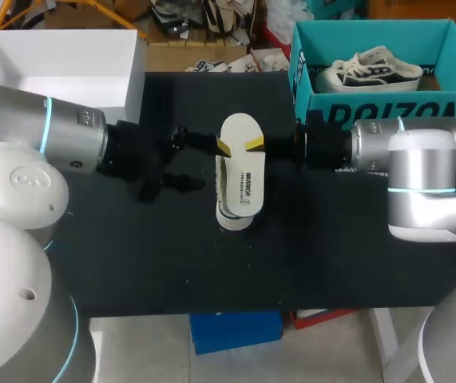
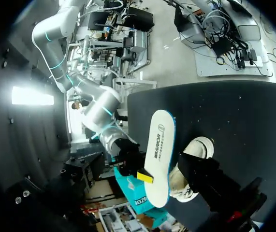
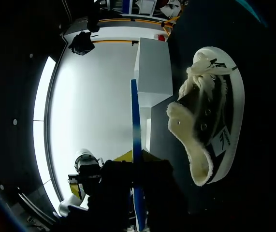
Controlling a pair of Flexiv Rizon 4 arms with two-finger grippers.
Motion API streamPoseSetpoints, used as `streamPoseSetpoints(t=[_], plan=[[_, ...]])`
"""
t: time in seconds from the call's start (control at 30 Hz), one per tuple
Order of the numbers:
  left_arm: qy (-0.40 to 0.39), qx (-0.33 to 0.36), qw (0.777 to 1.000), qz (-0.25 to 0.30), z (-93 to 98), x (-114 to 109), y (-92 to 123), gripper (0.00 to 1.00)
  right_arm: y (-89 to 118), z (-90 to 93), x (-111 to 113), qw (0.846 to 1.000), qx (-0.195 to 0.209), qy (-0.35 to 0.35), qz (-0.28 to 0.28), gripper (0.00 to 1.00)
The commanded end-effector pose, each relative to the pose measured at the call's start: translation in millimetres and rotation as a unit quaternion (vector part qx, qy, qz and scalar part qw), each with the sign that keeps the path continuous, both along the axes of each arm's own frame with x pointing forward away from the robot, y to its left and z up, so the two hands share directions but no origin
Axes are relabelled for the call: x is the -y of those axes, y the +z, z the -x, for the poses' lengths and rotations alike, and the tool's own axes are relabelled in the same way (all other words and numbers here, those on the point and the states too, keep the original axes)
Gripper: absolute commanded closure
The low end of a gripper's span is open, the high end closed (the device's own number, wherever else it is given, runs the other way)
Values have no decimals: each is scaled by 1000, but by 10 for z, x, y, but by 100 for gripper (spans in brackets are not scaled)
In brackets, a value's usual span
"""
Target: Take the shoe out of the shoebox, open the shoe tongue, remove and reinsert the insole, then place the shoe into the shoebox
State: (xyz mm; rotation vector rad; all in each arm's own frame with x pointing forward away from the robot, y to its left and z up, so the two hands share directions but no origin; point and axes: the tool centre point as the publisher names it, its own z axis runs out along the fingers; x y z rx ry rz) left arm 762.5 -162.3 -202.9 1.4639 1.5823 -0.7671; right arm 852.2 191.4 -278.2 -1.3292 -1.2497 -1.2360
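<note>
Insole (image 1: 239, 171), likely light and bendy, sits clamped edge-on in the right jaws above the shoe (image 1: 234, 217) on the worktop (image 1: 132, 255); left jaws are open and empty; best gripped at its rim.

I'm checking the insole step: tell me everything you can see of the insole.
The insole is white and foam-like, with dark print on its upper face and a blue edge. It is out of the shoe, held face up over it above the black table. The right gripper pinches it near one end. Whether it touches the shoe cannot be told.
</note>
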Motion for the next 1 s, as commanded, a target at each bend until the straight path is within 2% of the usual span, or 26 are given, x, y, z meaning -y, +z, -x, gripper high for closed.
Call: streamPoseSetpoints(t=[0.03,0.17,0.47,0.73,1.0], plan=[[54,15,862,-503,-77,181,165,0,0,4,-6,1000,0,-1,0,100],[68,38,846,-527,-156,345,274,0,0,4,-6,1000,0,-1,0,100],[44,40,803,-593,-368,683,343,0,0,4,-6,1000,0,-1,0,100],[24,32,755,-654,-356,775,394,0,0,4,-6,1000,0,-1,0,100],[13,25,748,-663,-268,748,429,0,0,4,-6,1000,0,-1,0,100]])
